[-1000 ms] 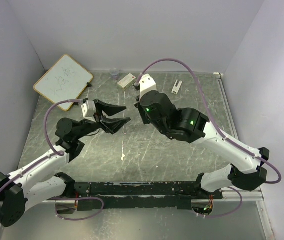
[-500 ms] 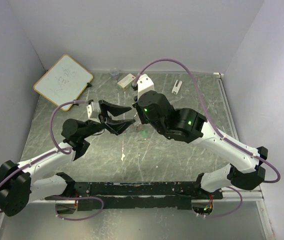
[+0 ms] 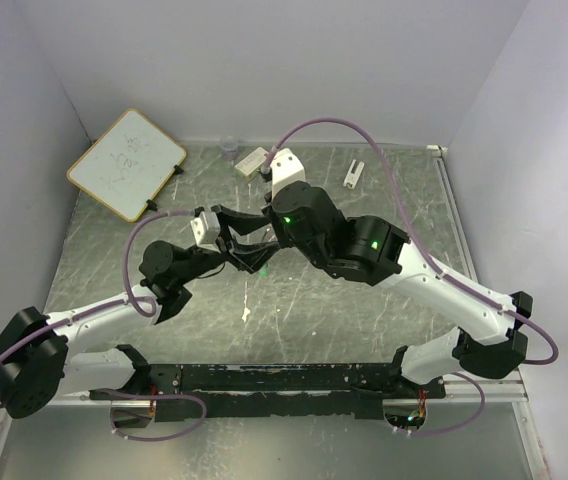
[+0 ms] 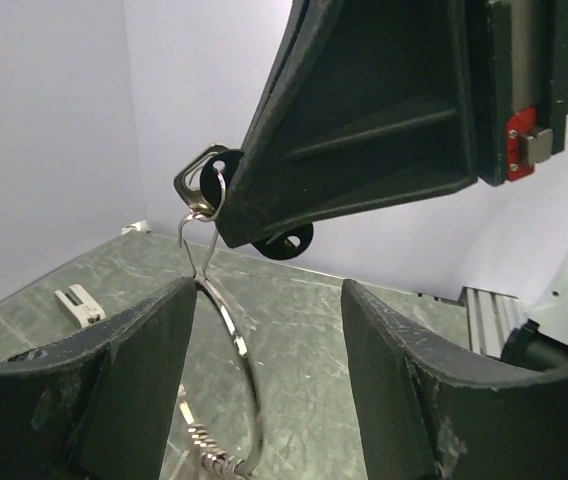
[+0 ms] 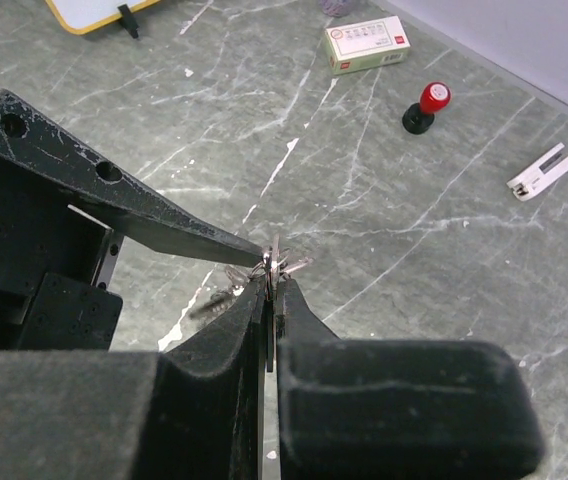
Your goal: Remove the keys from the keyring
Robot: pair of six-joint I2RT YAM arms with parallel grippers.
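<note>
My right gripper (image 5: 274,268) is shut on the flat black-headed key (image 4: 286,242), held above the table. In the left wrist view a silver key head (image 4: 192,182) and the thin silver keyring (image 4: 240,352) hang from that grip. My left gripper (image 4: 269,290) is open, with one finger on each side of the hanging ring. The ring runs close to the left finger (image 4: 114,380), and I cannot tell whether they touch. In the top view both grippers meet near the table's middle (image 3: 259,243) and hide the keys. I cannot make out the green-headed key.
A red-and-black stamp (image 5: 426,105), a white box (image 5: 367,45) and a white clip (image 5: 542,170) lie at the back of the table. A whiteboard (image 3: 126,163) leans at the back left. The grey marbled table (image 3: 294,310) is walled on three sides.
My left gripper has moved right, up to the right gripper, and its fingers now straddle the ring. The right gripper has shifted slightly left, still shut.
</note>
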